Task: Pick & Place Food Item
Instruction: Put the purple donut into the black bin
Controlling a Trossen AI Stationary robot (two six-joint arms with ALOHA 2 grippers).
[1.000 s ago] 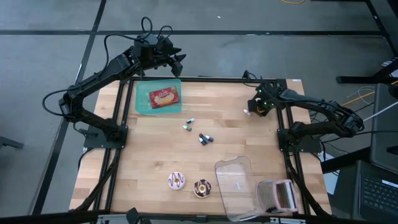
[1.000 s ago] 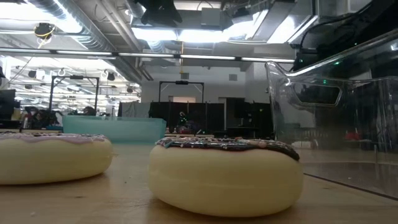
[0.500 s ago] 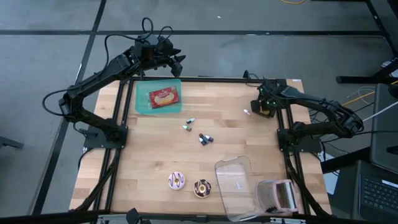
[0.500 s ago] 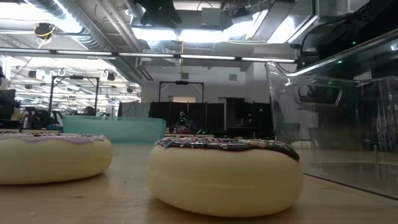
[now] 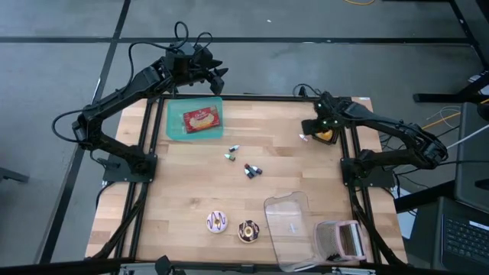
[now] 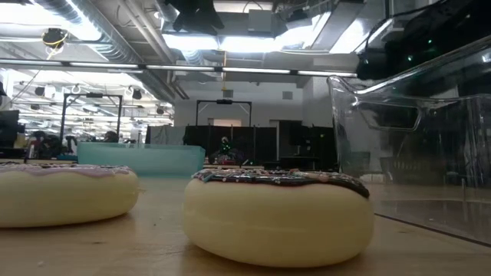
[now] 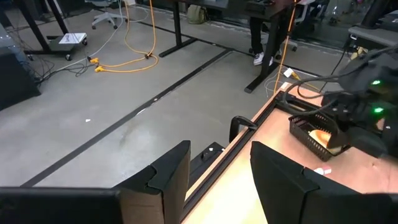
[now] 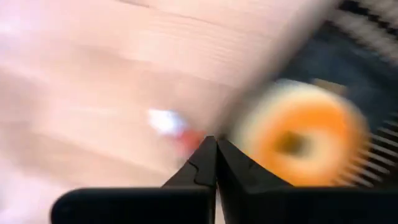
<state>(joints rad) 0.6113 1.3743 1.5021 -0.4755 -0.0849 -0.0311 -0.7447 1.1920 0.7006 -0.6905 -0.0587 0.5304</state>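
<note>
Since a second ago the right arm has shifted a little toward the far edge of the bench (image 5: 191,183), and its right pincer (image 5: 314,127) now sits at the left rim of the small dark basket (image 5: 327,136) near the far right corner. The fingers (image 8: 208,163) are pressed together with nothing between them — the right wrist view shows the two dark tips meeting. Past them lies the orange doughnut (image 8: 301,137), flat in the basket with its hole facing up; being round, it has no long axis to speak of. A small white-and-red piece (image 8: 171,124) rests on the wood just beside the basket.

The left arm has not moved: its left pincer (image 5: 216,76) hangs beyond the far edge of the bench, above the teal tray (image 5: 174,126), fingers spread and holding nothing. The tray carries a red packet (image 5: 202,119) whose long side runs roughly left to right.

Nothing else has changed — small candies (image 5: 246,162) are scattered mid-bench, a pink-iced doughnut (image 5: 217,222) and a chocolate-iced doughnut (image 5: 248,231) sit side by side near the front edge, and a clear plastic bin (image 5: 289,229) lies to their right.
</note>
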